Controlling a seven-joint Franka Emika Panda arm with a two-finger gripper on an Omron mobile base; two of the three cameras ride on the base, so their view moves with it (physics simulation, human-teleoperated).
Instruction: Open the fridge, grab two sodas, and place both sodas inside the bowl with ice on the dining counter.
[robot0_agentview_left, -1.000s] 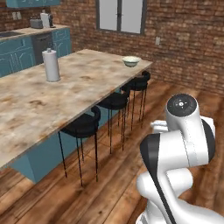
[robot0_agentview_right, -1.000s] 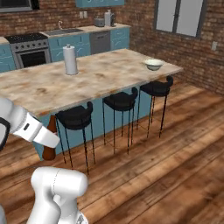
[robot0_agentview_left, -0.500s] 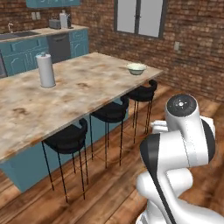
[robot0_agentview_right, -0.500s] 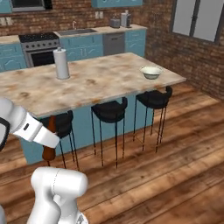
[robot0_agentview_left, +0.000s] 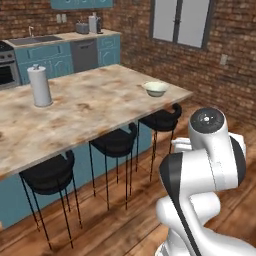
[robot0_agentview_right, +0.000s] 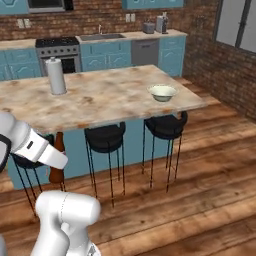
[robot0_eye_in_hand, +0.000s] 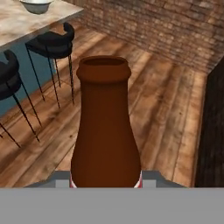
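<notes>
Right now my gripper (robot0_eye_in_hand: 106, 183) is clamped on the reddish-brown soda (robot0_eye_in_hand: 105, 131), upright at six o'clock in the hand view, so I should keep it level and come in slowly toward the bowl with ice (robot0_eye_in_hand: 37, 5) on the dining counter (robot0_eye_in_hand: 13, 24) at eleven o'clock.
</notes>
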